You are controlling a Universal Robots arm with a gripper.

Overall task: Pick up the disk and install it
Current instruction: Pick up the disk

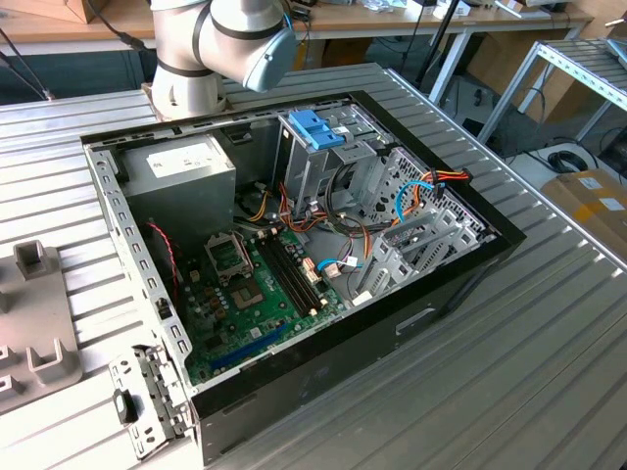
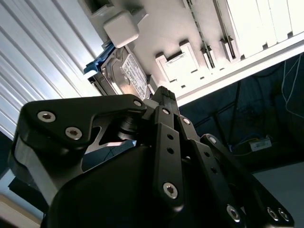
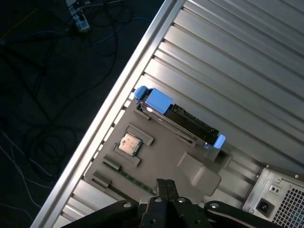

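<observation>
Blue-framed disk [image 3: 190, 122] edgewise along table ribs [image 3: 237, 57]

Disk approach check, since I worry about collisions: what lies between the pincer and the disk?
In the first wrist view, just bare grey fixture plate between pincer and disk; the chip sits aside.

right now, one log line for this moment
pincer: shut, empty | disk: on edge in grey holder, clear of pincer | install: not done

No readable text: disk [image 2: 127, 75] label (white) carries print, perhaps lines, illegible; power-supply box [image 1: 183, 171] label likewise.
</observation>
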